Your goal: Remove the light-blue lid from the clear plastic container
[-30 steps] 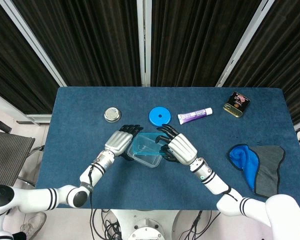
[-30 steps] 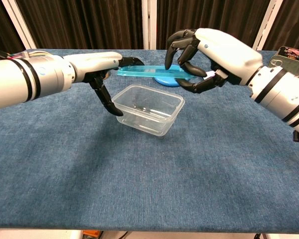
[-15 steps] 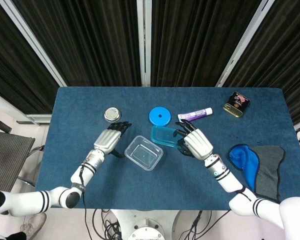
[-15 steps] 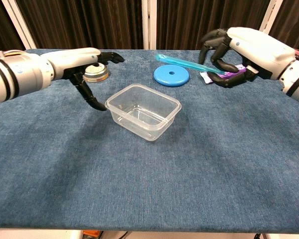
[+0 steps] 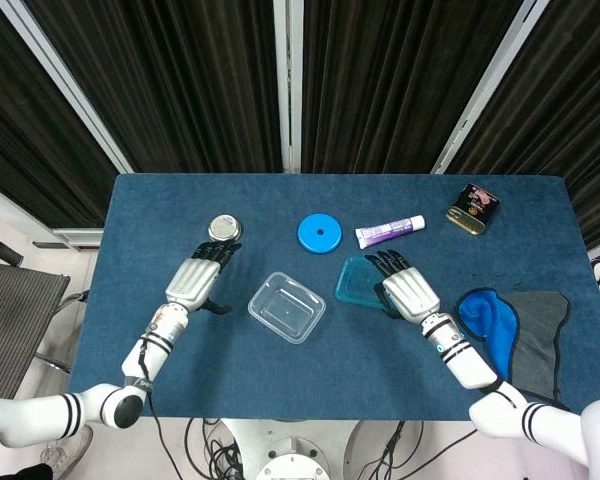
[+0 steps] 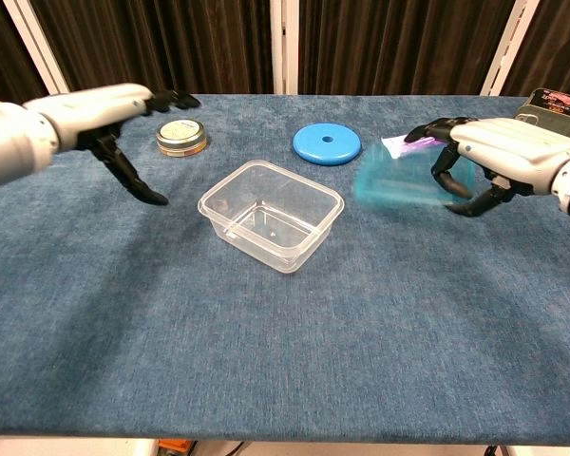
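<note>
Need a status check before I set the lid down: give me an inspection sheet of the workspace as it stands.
Surface: blue cloth table, flat.
Job's things: clear container open, upright, mid-table; light-blue lid off it, just let go to its right.
Clutter: round tin, blue disc, purple tube, dark can, blue-grey cloth.
Hands: left hand empty, fingers apart; right hand has just let go of the lid.
Cables: some below the front edge.
Surroundings: dark curtains, chair at left.
</note>
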You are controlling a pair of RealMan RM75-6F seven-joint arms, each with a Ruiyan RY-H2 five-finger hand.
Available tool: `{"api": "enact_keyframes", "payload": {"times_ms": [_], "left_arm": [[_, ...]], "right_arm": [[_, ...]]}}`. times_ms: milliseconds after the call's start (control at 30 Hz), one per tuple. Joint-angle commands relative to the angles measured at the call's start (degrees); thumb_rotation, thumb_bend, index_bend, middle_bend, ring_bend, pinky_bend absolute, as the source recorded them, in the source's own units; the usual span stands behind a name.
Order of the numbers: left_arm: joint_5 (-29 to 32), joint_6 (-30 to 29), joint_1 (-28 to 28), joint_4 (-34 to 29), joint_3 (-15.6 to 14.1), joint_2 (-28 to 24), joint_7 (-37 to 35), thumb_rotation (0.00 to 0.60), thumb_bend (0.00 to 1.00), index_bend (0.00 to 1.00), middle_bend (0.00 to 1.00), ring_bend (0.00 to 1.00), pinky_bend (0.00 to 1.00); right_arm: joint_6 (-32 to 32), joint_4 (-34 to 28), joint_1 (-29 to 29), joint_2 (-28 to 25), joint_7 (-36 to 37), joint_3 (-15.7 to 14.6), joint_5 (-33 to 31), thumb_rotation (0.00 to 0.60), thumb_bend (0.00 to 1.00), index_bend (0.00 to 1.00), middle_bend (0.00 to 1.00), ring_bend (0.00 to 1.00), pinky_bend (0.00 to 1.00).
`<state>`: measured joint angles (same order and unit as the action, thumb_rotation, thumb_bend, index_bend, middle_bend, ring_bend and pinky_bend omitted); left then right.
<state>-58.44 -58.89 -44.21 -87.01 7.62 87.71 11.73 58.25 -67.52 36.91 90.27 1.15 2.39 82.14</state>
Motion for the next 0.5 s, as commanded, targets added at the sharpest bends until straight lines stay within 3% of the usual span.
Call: {"api": "enact_keyframes", "payload": {"times_ms": [33, 200, 367, 500], "left_arm": [[-3.5, -4.4, 3.3, 0.6, -0.3, -1.1, -3.3, 0.6, 0.0, 0.0, 0.0, 0.0, 0.0], [-5.8, -9.5, 8.1, 0.0, -1.0, -4.7, -5.8, 0.6, 0.0, 0.0, 0.0, 0.0, 0.0], [-6.9, -16.8, 13.5, -1.4, -1.6, -9.1, -3.9, 0.6, 0.0, 0.04, 0.01, 0.0, 0.01], [-7.7, -21.1, 17.7, -2.4, -3.2, -13.0, -1.2, 0.6, 0.0, 0.09, 0.03, 0.0, 0.01]], "right_arm": [[-3.3, -7.1, -1.5, -5.4, -3.5, 0.4, -4.7, 0.6, 0.03, 0.0, 0.0, 0.0, 0.0], [-1.1, -12.3, -3.8, -10.3, -4.8, 0.3, -5.6, 0.6, 0.03, 0.0, 0.0, 0.0, 0.0], [8.7, -15.6, -8.5, -13.4, 0.1, 1.8, -3.4, 0.6, 0.03, 0.0, 0.0, 0.0, 0.0], [16.1, -17.0, -12.3, -15.2, 2.1, 2.2, -1.4, 0.6, 0.11, 0.0, 0.05, 0.0, 0.0]]}}
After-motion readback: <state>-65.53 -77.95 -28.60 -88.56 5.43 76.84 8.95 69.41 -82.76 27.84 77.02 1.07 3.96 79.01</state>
